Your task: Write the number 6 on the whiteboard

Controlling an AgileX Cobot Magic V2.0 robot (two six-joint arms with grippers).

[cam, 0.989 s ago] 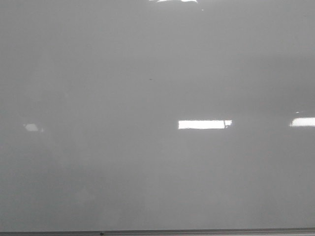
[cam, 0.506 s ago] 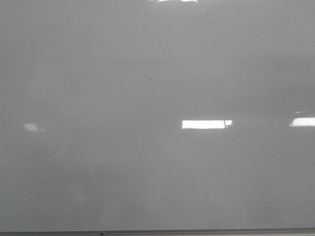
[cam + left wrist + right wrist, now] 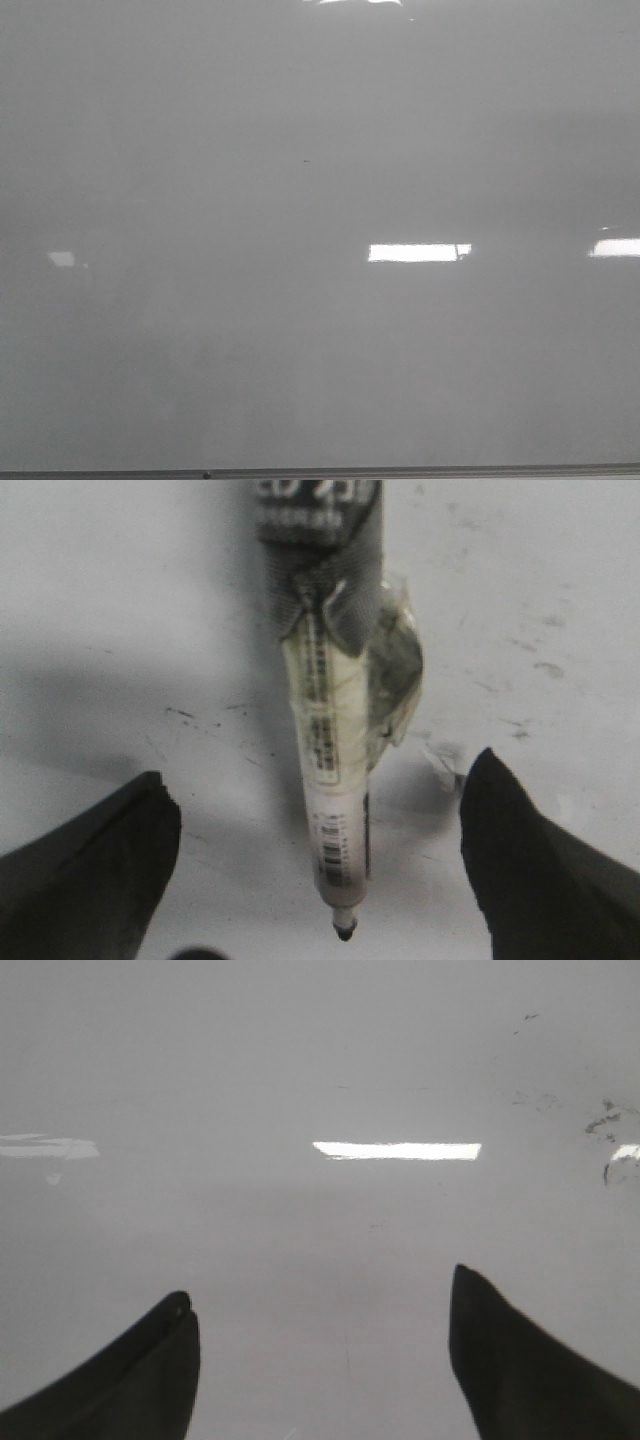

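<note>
Grey-white and glossy, the whiteboard [image 3: 200, 350] fills the front view, with a tiny dark speck [image 3: 306, 160] near 12 o'clock of centre. A marker [image 3: 335, 760] lies between the left end effector [image 3: 318, 830] fingers, spread wide and touching nothing. The right end effector [image 3: 320, 1350] gapes empty.

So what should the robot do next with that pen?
Probably close the left tool on the marker. It lies untouched between the wide-open jaws, and the whiteboard shows no 6 yet.
</note>
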